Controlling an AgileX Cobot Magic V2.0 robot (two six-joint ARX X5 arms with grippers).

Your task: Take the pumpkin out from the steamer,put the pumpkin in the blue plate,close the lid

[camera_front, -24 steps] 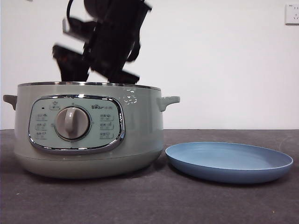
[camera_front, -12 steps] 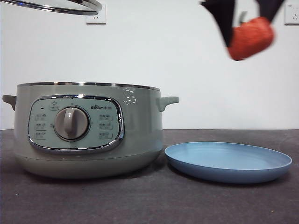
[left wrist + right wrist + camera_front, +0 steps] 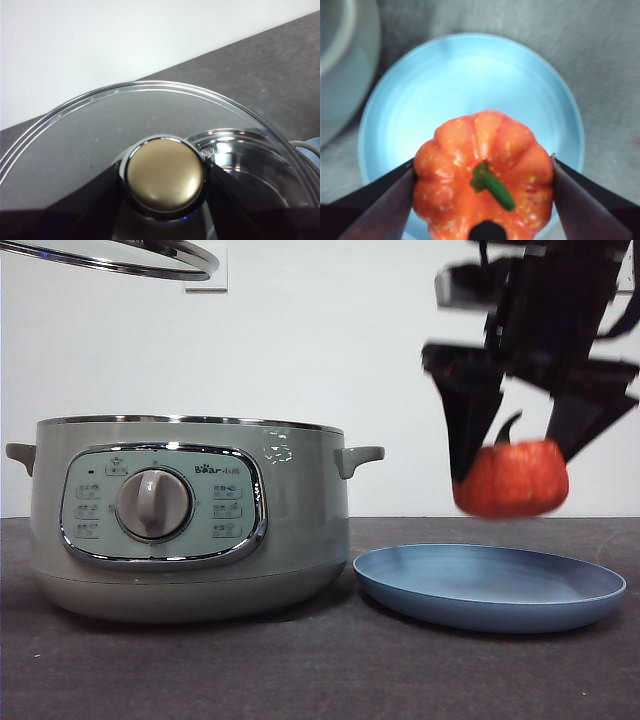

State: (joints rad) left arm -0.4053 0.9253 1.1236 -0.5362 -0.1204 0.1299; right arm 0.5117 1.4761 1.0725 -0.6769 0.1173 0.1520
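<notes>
Seen from the front, the small orange-red toy pumpkin, high by the wall half a second ago, now hangs just above the matte light-blue plate, so release looks close, while the right wrist view shows the right gripper clenched on its flanks, centred over the plate.

You see clear air between the pumpkin, gripped in the right pincer, and the blue plate at lower right of the front frame. At left, the steamer stands open-topped; the lid, clamped by the left pincer, hangs well above it at upper left. Bare bench spans the foreground.
</notes>
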